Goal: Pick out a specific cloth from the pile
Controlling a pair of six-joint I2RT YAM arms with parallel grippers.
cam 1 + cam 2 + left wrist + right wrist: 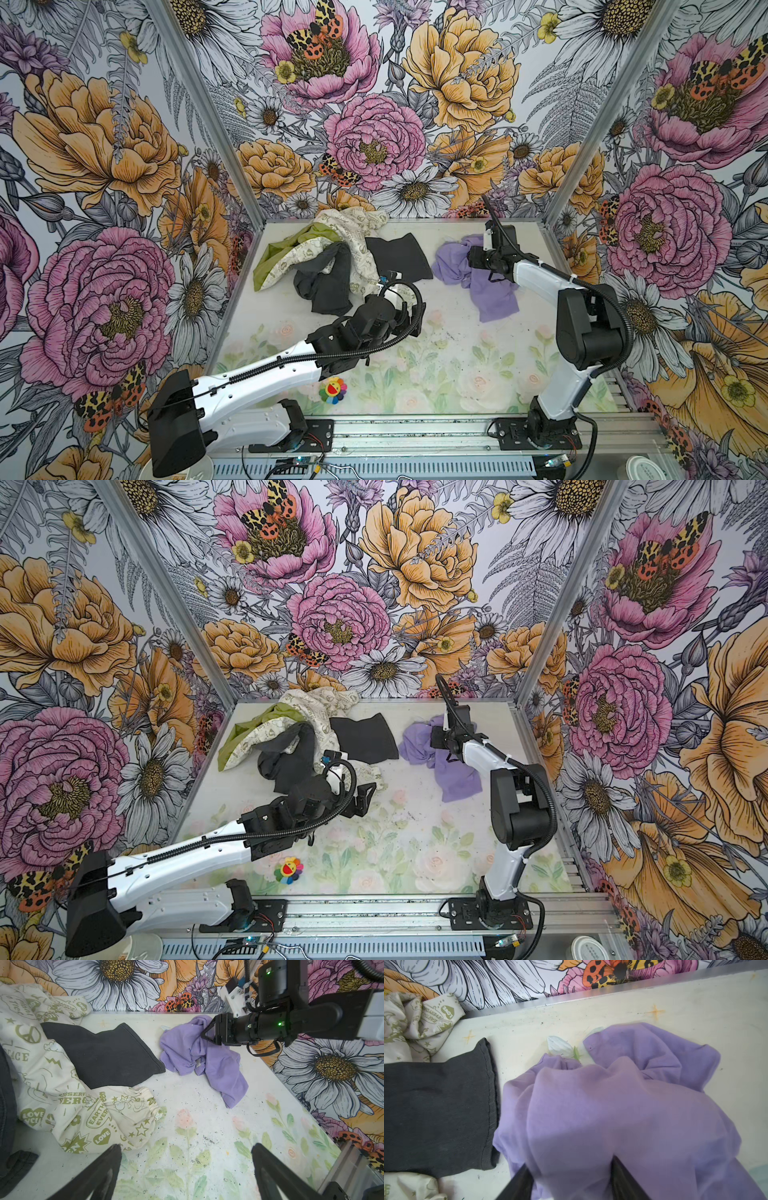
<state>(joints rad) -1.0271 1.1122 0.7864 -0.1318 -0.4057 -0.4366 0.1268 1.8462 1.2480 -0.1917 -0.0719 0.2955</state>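
Top views, both: your right gripper (474, 258) sits on the cloth (492, 291), which lies lavender and crumpled on the tabletop (436, 340), just right of the pile (324, 266). Left wrist: your left gripper (185, 1167) is spread wide, empty, over bare tabletop. Right wrist: jaws partly closed, with a bunched cloth fold pinched between them.

The counter (457, 365) has a washed-out print of pale roses and green leaves, peppered with dark specks. Near its front edge lies a little rainbow-petalled flower toy (332, 390) with a yellow smiling face, seen in both top views (289, 870). Loud floral wallpaper (357, 104) covers all three walls. A metal rail (415, 436) runs along the front, and a white lidded tub (642, 467) sits below it.
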